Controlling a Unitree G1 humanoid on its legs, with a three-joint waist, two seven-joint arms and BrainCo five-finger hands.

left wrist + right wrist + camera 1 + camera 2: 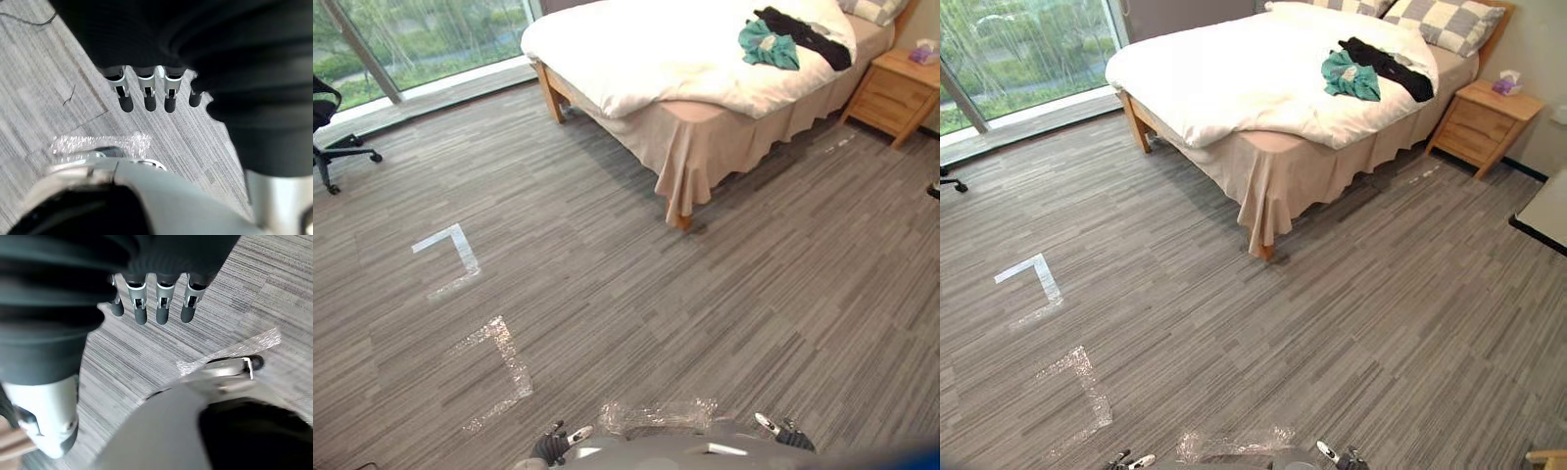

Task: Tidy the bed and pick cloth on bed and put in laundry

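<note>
The bed (pixel 646 49) stands far ahead under a rumpled white duvet. A teal cloth (pixel 769 44) lies bunched near its head end, and a black cloth (pixel 808 34) stretches out right beside it, touching it. Both hands are far from the bed, low by my body. My left hand (pixel 558 446) hangs over the carpet, its fingers (pixel 146 95) straight and holding nothing. The right hand (pixel 783 431) hangs the same way, fingers (pixel 161 308) straight and bare above the floor.
A wooden nightstand (pixel 899 93) with a tissue box (pixel 924 54) stands right of the bed. Checked pillows (pixel 1440 20) lie at the headboard. An office chair (pixel 328 117) is by the window at the left. Tape corners (pixel 450 257) mark the grey carpet. A white wall corner (pixel 1547 211) shows at right.
</note>
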